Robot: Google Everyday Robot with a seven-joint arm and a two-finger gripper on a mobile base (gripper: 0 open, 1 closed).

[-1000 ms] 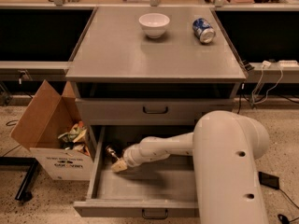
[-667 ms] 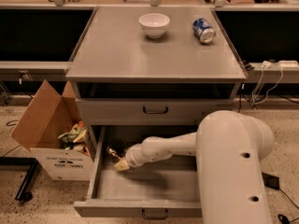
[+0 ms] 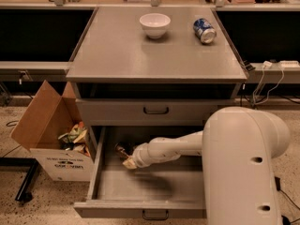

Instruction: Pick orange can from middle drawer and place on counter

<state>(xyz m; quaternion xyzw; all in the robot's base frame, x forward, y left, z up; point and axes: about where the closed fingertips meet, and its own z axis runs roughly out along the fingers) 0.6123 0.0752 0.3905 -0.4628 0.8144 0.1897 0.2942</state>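
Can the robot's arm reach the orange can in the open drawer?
Probably yes. The drawer is pulled wide open, and the tool is down inside it, right beside the orange can near the left wall. Nothing seems to block it.

Cream-white pincer (image 3: 127, 163) sitting in matte grey drawer (image 3: 117, 209), at 7 o'clock, beside golden-orange can (image 3: 121, 150). Grey surface (image 3: 140, 55) carrying white bowl (image 3: 154, 25) at 12 o'clock, blue-white can (image 3: 204, 30) at 1 o'clock. Brown box (image 3: 37, 121) showing black print.

You have a flat matte grey cabinet-top bench (image 3: 140, 55). On it stand a small round white bowl (image 3: 154, 25) at 12 o'clock and a blue and white can (image 3: 205, 30) on its side at 2 o'clock. The gripper (image 3: 125, 160) sits below the bench, inside the open grey metal drawer (image 3: 140, 186).
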